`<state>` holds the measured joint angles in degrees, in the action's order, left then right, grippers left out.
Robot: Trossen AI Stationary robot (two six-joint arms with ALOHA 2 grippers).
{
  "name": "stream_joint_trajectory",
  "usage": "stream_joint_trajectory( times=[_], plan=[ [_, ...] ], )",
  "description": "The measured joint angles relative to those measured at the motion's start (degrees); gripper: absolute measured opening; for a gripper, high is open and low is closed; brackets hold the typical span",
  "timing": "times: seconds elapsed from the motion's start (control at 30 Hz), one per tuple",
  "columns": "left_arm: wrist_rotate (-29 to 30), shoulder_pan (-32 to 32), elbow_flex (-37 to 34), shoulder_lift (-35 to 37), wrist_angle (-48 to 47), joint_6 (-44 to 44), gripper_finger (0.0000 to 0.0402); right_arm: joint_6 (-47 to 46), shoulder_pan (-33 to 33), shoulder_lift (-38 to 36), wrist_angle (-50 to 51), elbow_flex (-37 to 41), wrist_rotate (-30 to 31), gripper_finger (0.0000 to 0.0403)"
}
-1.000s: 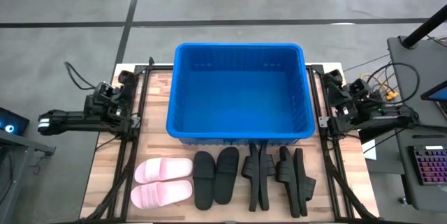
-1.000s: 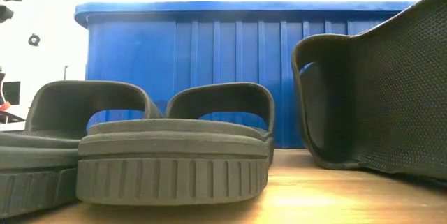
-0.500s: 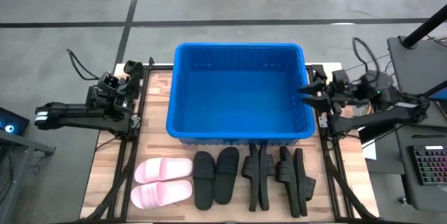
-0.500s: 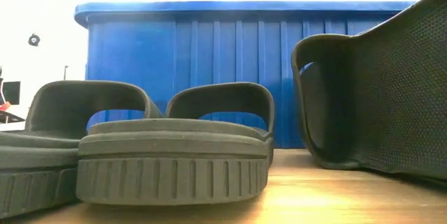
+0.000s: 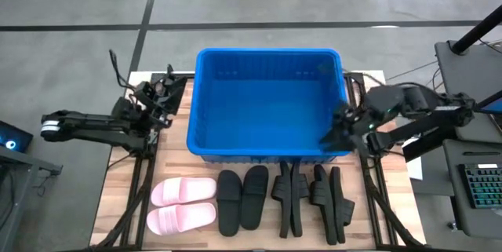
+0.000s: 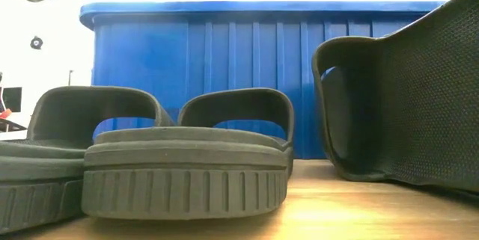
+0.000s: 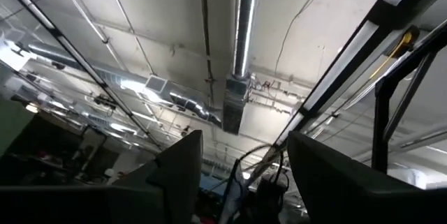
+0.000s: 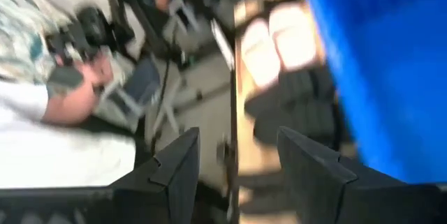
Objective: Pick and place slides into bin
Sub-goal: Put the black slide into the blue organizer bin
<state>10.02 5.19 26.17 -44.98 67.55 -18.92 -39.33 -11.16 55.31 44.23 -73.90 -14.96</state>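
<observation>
The bin (image 5: 269,103) sits at the middle of the wooden tabletop (image 5: 174,144) with nothing inside. Slides in a row just in front of the bin: pale pink pair (image 5: 183,204) at its left front corner, flat black pair (image 5: 242,198) beside them, four more black slides (image 5: 314,199) on edge toward its right front corner. Left tool (image 5: 168,87) beside the bin's left wall, fingers (image 7: 180,168) parted, holding nothing. Right tool (image 5: 336,126) over the bin's right front corner, fingers (image 8: 179,160) parted, holding nothing.
</observation>
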Motion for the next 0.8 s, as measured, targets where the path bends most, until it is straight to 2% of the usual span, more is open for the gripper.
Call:
stream_joint_trajectory(
  times=[0.13,0.4,0.8],
  plan=[
    [-1.4,0.0,-0.3,0.0,-0.9,-0.4,0.0195,-6.9,-6.2,4.5,5.7,-2.4,0.0,0.0182],
    [-2.3,0.0,-0.4,0.3,-0.9,-0.4,0.0195,-21.0,-19.7,12.9,7.9,-4.3,1.5,0.0182],
    [-2.3,0.0,-1.1,-0.6,-0.8,-0.3,0.0195,-44.6,-35.0,24.0,18.9,-4.6,1.3,0.0163]
  ],
)
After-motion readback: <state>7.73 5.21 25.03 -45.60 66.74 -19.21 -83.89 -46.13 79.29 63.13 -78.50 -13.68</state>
